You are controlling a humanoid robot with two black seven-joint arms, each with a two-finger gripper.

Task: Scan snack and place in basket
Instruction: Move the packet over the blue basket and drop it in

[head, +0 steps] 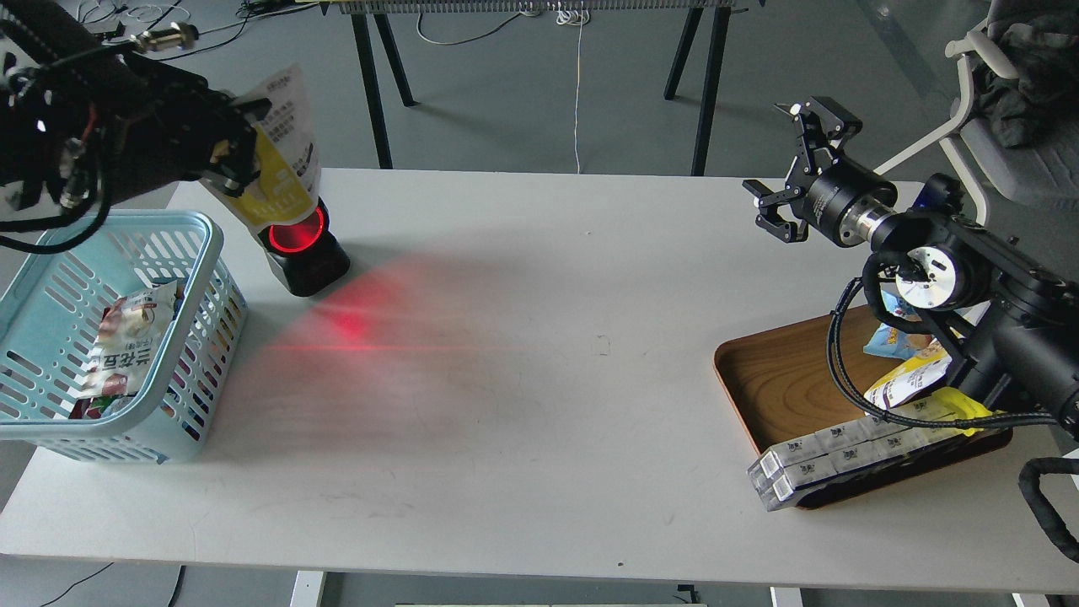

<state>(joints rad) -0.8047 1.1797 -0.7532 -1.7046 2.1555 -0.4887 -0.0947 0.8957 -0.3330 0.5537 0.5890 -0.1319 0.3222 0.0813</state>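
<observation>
This looks like a robotics lab staged as a shop checkout. A plain white rectangular table (539,405) stands on grey flooring, with loose cables (472,29) trailing along the top of the frame, black trestle legs (375,93) behind, and a black barcode scanner (305,249) glowing red at upper left.

Left hand (240,156) dark, fingers not separable against the snack (282,156), lower left of pouch covered. Basket (198,223) cut by left edge. Bags on wooden tray (780,379) partly behind right arm. Scanner (305,253) top behind pouch. Pouch print too small to read.
</observation>
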